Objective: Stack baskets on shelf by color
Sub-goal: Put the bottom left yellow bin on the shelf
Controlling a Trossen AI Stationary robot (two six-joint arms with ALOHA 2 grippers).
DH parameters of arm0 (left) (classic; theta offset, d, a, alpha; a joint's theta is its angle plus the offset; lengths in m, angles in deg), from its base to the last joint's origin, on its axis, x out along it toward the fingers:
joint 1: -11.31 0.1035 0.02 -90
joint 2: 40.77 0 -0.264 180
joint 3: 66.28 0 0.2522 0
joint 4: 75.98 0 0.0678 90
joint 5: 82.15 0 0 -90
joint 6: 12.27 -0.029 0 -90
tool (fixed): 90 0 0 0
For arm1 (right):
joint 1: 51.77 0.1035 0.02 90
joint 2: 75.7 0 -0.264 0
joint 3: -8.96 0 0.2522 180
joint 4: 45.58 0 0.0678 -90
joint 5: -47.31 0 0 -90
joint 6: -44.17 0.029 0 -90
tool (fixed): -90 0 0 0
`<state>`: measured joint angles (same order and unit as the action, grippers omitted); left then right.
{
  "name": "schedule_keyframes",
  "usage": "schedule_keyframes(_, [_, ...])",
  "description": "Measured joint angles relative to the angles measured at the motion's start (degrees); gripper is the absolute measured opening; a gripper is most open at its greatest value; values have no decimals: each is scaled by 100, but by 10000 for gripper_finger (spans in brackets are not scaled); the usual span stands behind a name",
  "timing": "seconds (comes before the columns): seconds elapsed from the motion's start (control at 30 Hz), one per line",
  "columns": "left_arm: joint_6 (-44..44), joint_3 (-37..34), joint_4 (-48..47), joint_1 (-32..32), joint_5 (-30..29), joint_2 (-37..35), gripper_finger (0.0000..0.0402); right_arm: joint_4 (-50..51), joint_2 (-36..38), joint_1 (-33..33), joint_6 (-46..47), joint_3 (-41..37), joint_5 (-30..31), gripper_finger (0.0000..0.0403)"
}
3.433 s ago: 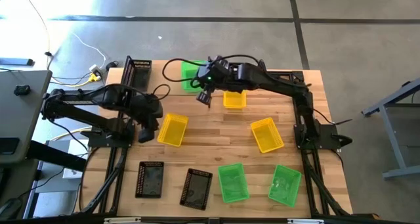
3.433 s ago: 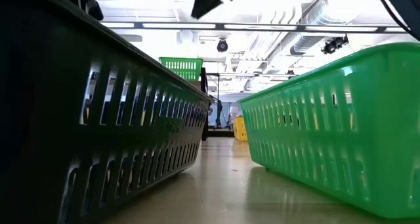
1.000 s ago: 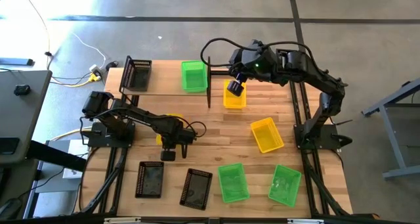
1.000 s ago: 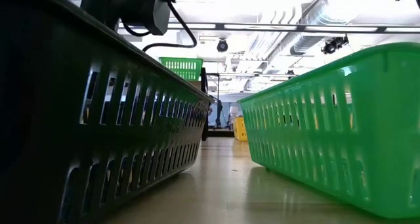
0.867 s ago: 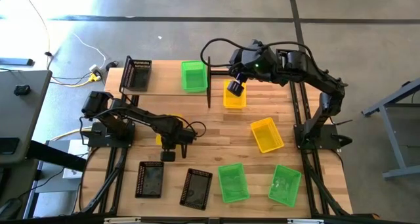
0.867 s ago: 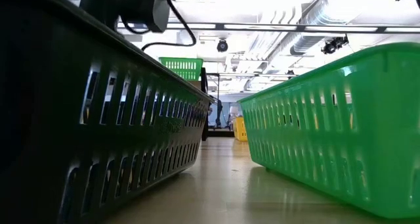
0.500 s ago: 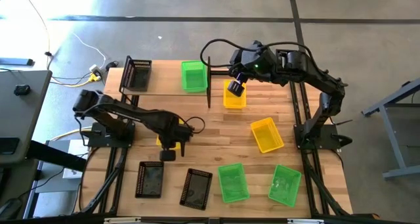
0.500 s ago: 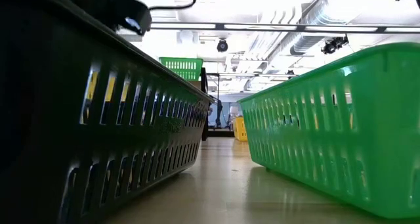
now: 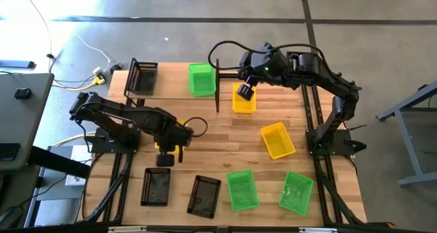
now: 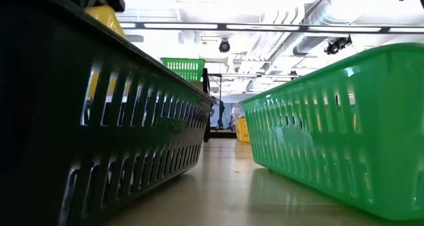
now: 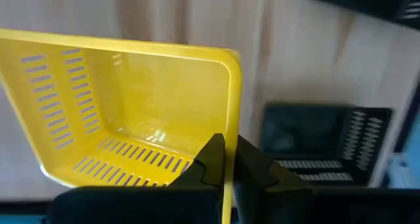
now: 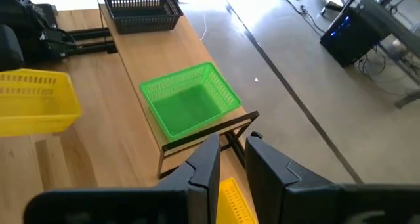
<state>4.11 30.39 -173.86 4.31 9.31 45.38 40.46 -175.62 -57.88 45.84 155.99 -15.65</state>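
I hold the left gripper (image 11: pixel 226 159) shut on the rim of a yellow basket (image 11: pixel 134 109), its fingers pinching one thin wall so the basket hangs tilted beneath the wrist, lifted off the table (image 9: pixel 225 134) near its left side; in the low view its corner shows above the black basket (image 10: pixel 99 120) in the foreground. A grip on the wall rather than across the body is, I judge, what lets such narrow jaws carry something this wide. The right gripper (image 9: pixel 244 91) hovers over a second yellow basket (image 9: pixel 244 102) just beside the shelf (image 9: pixel 171 89), jaws a little apart and holding nothing that I can see. On the shelf, a black basket (image 9: pixel 142 77) sits at the left end and a green basket (image 9: pixel 201 78) at the right, which suggests each colour is getting its own spot. A third yellow basket (image 9: pixel 277 140), two green and two black wait on the table nearer me.
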Motion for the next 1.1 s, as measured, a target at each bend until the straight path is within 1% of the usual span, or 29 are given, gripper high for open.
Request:
schedule_keyframes(0.27, [-114,696,-438,15,-979,0,4,147,0,0,257,0,-13,57])
schedule_keyframes(0.33, [-170,829,-593,79,-1260,0,4,179,0,0,308,0,-13,57])
schedule_keyframes(0.43, [-362,919,-590,243,-1594,4,4,216,0,0,411,0,-13,57])
schedule_keyframes(0.87, [-1544,1019,-588,1395,-2389,-8,5,304,0,1,603,0,-22,57])
schedule_keyframes(1.1, [-2032,1019,-588,1933,-2423,-289,5,388,0,2,753,0,-24,57])
